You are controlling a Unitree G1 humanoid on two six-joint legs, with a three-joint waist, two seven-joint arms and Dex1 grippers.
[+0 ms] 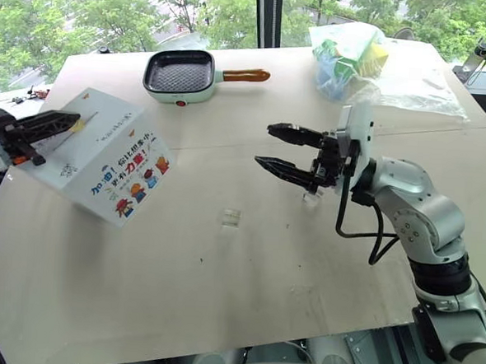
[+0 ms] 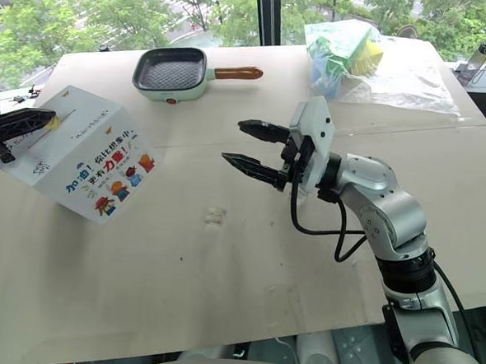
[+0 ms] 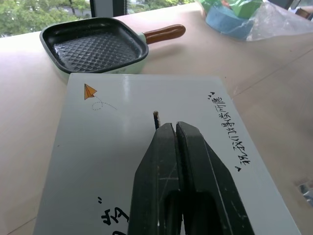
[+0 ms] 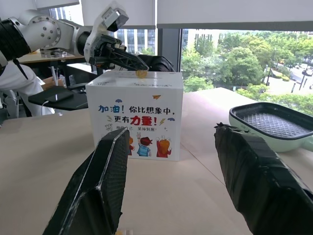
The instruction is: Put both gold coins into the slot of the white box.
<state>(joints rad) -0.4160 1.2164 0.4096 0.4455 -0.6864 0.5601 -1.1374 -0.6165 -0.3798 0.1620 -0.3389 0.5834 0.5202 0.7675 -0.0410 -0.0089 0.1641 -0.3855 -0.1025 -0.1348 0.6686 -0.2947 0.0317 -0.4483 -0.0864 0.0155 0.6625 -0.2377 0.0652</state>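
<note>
We are holding our left claw pressed together over the top of the white box, pinching a gold coin at its tips, right at the far end of the slot. The box is sitting on the left part of the surface. Our right claw is hanging spread and empty above mid-surface, pointing toward the box.

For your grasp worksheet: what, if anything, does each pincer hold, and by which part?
The left pincer pinches a small shiny gold coin by its upper edge above the white cardboard box. The right pincer is open, holding nothing.
</note>
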